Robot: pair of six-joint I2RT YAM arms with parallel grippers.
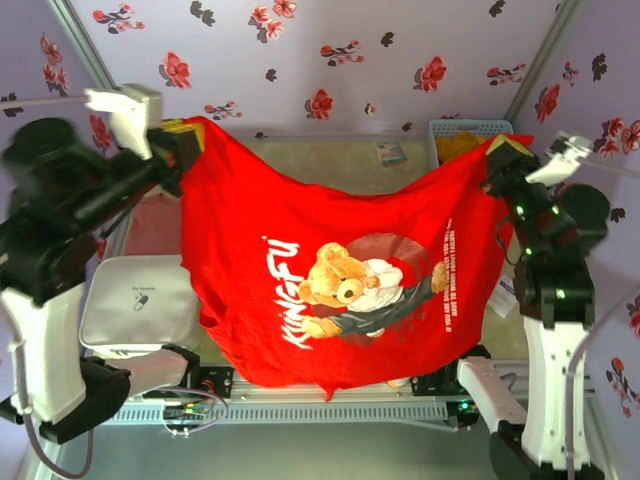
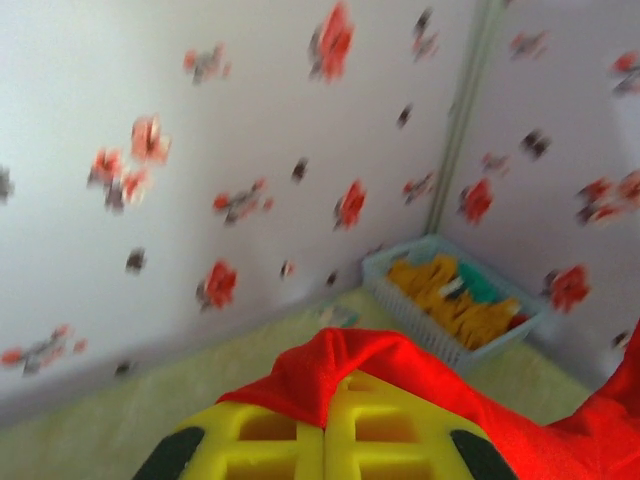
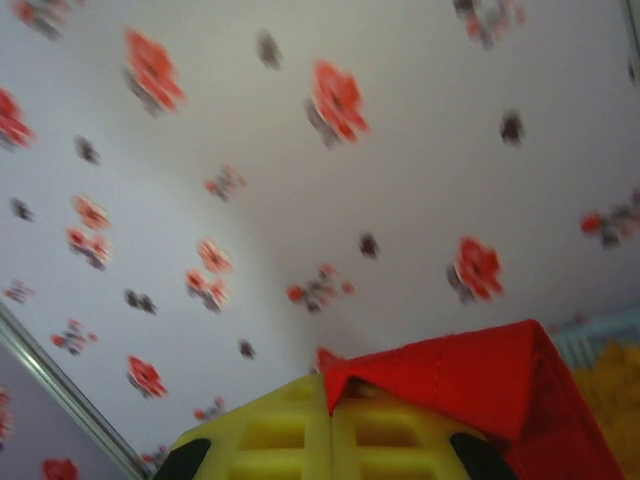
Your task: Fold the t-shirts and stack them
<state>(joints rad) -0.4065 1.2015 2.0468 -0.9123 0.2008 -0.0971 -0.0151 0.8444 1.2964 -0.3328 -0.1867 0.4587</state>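
Red t-shirt [image 1: 330,260] hangs stretched between both arms over the table [image 1: 340,155]. Left hand [image 2: 325,405] clamped on one corner, right hand [image 3: 330,405] clamped on the other.

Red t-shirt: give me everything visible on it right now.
The red t-shirt is bright red soft cloth with a chest print: a cartoon bear in a robe plus white KUNGFU lettering, tilted in the top view. It hangs spread in the air, print facing the top camera, sagging in the middle. The left tool and right tool each pinch an upper corner, shut on the cloth. Its lower edge hangs loose and wrinkled.
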